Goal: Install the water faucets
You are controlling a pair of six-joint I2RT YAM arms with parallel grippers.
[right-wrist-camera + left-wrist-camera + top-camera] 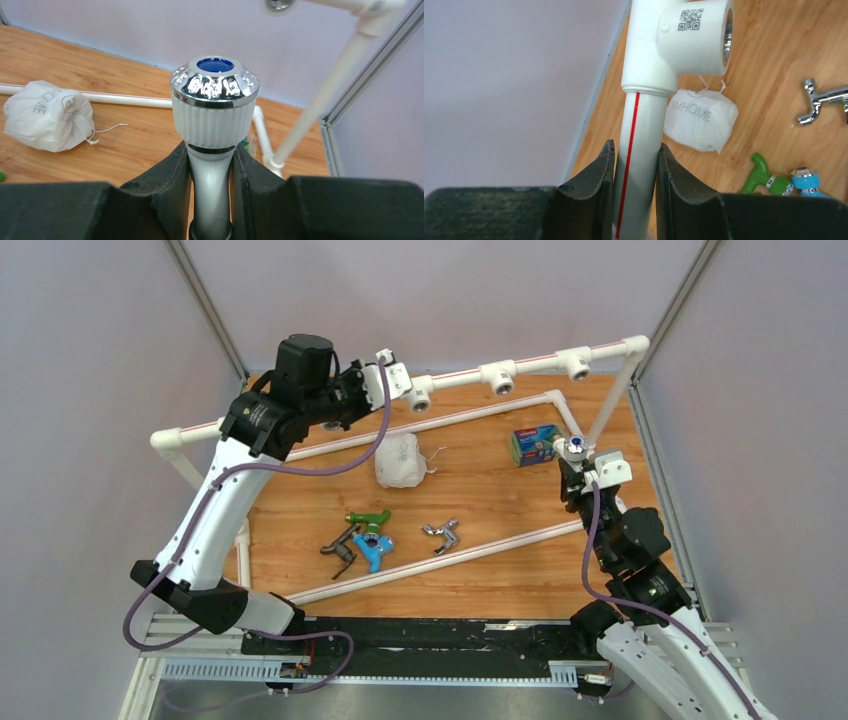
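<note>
The wooden table (480, 490) carries a white drawstring bag (400, 461) towards the back, just in front of the far pipe (450, 420) that lies across the boards. A green and blue box (534, 445) sits to the right of the bag, well apart from it. Nearer the middle lie the green faucet (368, 520), the blue faucet (377, 552) touching it, and the grey faucet (340, 548) just to their left. The chrome faucet (442, 534) lies to their right, beside the near pipe (450, 560).
</note>
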